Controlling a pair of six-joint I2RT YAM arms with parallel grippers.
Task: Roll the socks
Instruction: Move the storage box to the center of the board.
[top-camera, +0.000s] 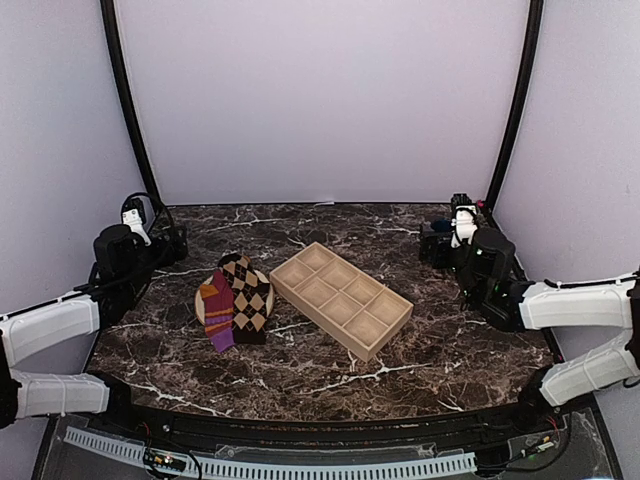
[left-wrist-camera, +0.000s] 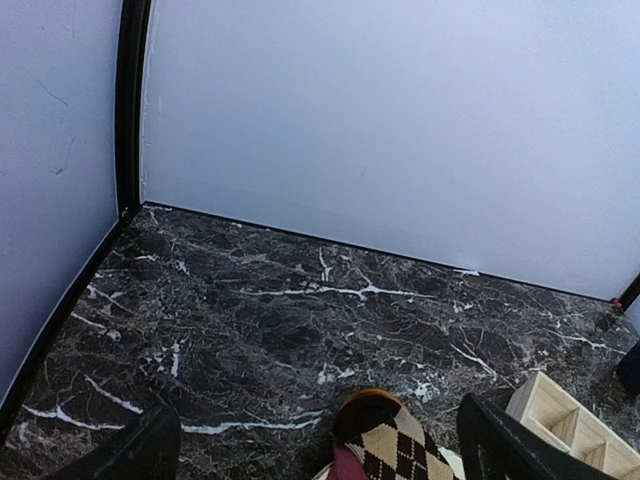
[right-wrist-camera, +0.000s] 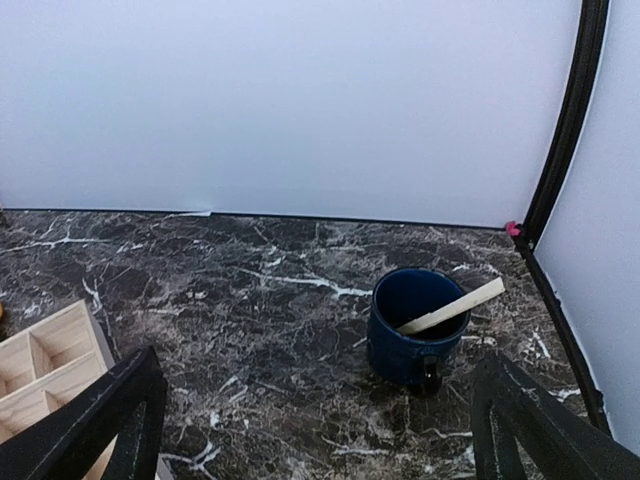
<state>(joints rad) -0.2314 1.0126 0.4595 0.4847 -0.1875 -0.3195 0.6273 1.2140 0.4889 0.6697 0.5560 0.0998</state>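
Socks sit left of centre in the top view, knit magenta striped sock (top-camera: 217, 312) touching the argyle sock (top-camera: 249, 298), both flat on a round beige plate (top-camera: 201, 303). The compartmented wooden tray (top-camera: 320, 322) is just to the right. The right wrist cam catches a glossy blue mug (right-wrist-camera: 415, 325) with a flat wooden stick (right-wrist-camera: 452, 306) in it. Left gripper (left-wrist-camera: 315, 410) and right gripper (right-wrist-camera: 320, 360) are both spread wide, holding nothing.

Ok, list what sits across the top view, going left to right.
left arm → purple sock → argyle sock → wooden tray → right arm. The plate under the socks and the mug by the right arm overlap their neighbours, so both are left out.
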